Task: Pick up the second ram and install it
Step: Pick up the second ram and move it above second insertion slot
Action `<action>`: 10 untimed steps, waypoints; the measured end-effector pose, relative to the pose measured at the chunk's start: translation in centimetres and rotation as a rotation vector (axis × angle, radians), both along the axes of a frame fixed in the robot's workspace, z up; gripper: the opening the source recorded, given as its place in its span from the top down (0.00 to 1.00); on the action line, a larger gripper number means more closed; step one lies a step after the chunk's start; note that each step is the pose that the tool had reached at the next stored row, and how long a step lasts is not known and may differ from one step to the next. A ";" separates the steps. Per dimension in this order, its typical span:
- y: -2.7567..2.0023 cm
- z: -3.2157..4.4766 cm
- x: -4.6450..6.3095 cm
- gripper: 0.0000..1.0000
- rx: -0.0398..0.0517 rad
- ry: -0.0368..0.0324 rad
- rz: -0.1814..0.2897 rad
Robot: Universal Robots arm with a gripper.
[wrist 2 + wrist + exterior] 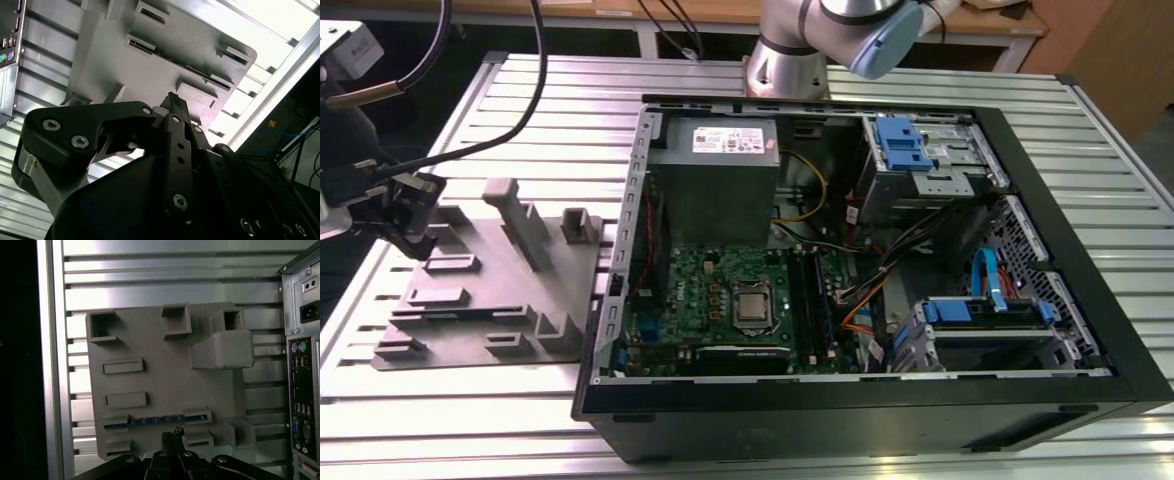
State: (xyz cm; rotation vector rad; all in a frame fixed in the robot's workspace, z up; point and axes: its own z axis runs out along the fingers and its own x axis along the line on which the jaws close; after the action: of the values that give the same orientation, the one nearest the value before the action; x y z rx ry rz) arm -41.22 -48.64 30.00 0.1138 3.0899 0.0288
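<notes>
The second ram (152,420) is a slim strip with a blue edge and dark chips. It stands on edge in a long slot of the grey tray (165,375), near the tray's side closest to the gripper. My gripper (173,434) hovers just above that side of the tray, a short way from the ram, with its fingertips (172,100) pressed together and nothing between them. In the exterior view the gripper (414,240) hangs over the tray's (480,300) left edge, well away from the open computer case (854,270).
The motherboard (720,300) lies inside the case, with long memory slots (807,300) beside the processor socket. Grey upright posts (520,215) rise from the tray. The case's rear panel with ports (302,405) borders the tray. Cables (454,150) hang near the gripper.
</notes>
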 end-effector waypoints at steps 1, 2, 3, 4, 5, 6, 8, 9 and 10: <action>0.00 0.00 0.0 0.93 0.0000 0.0000 0.000; -0.01 0.00 0.0 0.93 0.0000 0.0000 0.000; -0.01 0.00 0.0 0.93 0.0000 0.0000 0.000; -0.01 0.00 0.0 0.93 0.0000 0.0000 0.000; -0.01 0.00 0.0 0.93 0.0000 0.0000 0.000; -0.01 0.00 0.0 0.93 0.0000 0.0000 0.000; -0.01 0.00 0.0 0.93 0.0000 0.0000 0.000; -0.02 0.00 0.0 0.93 0.0000 0.0000 0.000; -0.02 0.00 0.0 0.93 0.0000 0.0000 0.000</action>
State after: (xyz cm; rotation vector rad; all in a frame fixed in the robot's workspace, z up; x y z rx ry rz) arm -41.22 -48.66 30.01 0.1137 3.0900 0.0287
